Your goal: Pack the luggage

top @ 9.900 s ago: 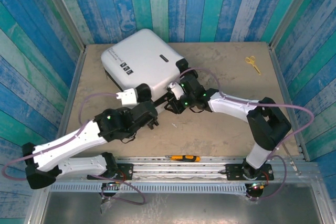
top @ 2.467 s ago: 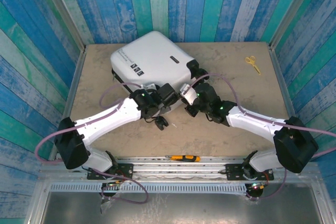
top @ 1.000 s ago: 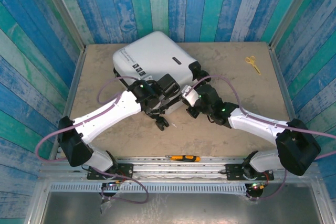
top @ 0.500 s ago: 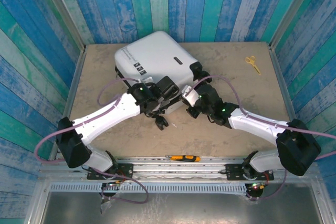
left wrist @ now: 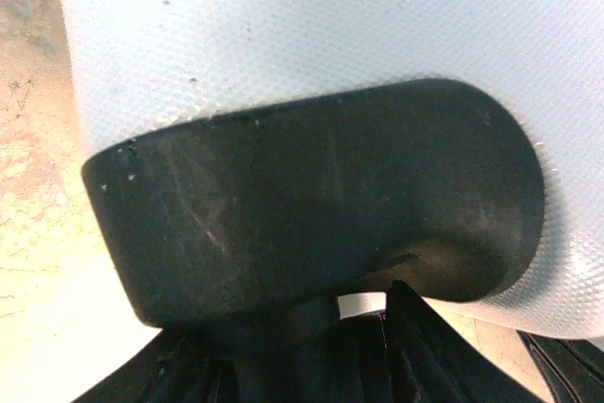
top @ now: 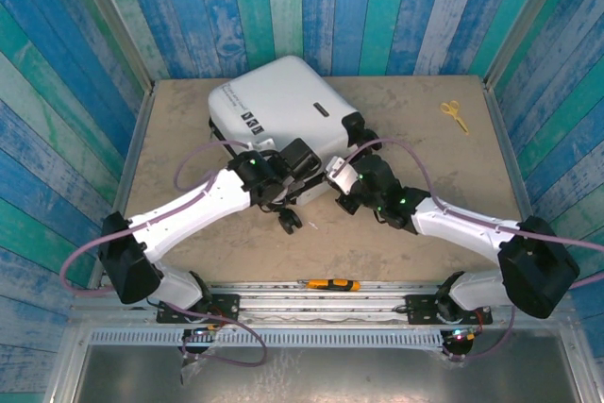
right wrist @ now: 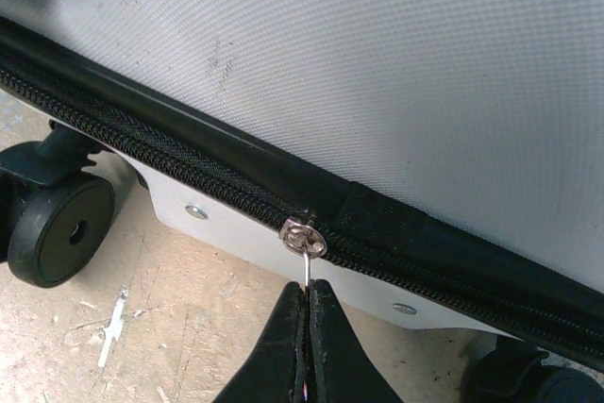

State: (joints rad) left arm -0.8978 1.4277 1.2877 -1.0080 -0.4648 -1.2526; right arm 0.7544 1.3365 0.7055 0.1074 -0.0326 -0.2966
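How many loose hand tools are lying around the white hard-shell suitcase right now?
2: yellow-handled scissors at the tan table's far right corner; an orange-and-black utility knife on the metal rail at the near edge. Others may be hidden.

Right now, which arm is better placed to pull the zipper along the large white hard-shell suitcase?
Right. The right gripper is shut on the small metal zipper pull of the white hard-shell suitcase. The left gripper sits by a black wheel housing, away from the zipper.

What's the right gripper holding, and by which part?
The right gripper is shut on the luggage's zipper pull, pinching its thin metal tab between the fingertips.
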